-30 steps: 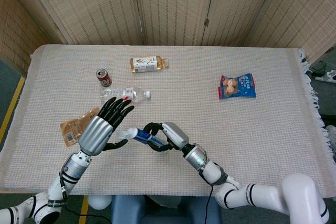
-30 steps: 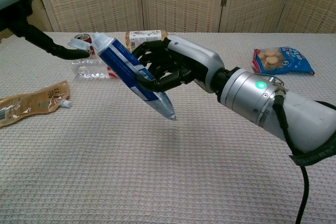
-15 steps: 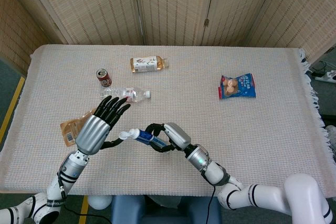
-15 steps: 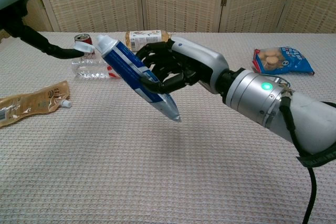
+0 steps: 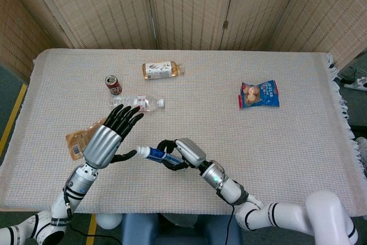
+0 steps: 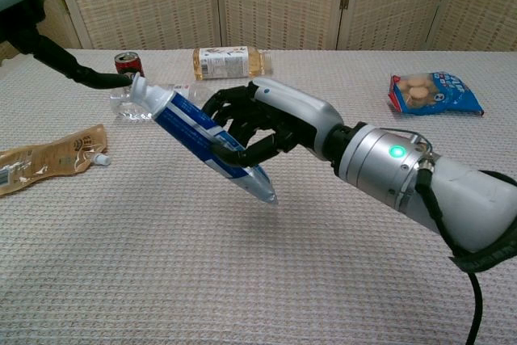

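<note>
A blue and white tube (image 5: 155, 154) with a white cap is gripped around its middle by my right hand (image 5: 181, 152), held above the table near the front edge. In the chest view the tube (image 6: 196, 129) slants up to the left from that hand (image 6: 262, 121), cap end highest. My left hand (image 5: 106, 138) hovers just left of it, fingers spread apart and holding nothing. One black fingertip (image 6: 115, 80) reaches to the tube's cap and looks to touch it.
On the woven tablecloth (image 5: 229, 136) lie a brown pouch (image 5: 79, 140) under the left hand, a clear water bottle (image 5: 137, 102), a red can (image 5: 113, 84), a tea bottle (image 5: 162, 70) further back, and a blue snack bag (image 5: 260, 94) at the right.
My right hand has lowered the tube and tipped it flatter, bringing its cap down to the left hand's fingertip. The left hand has barely moved.
</note>
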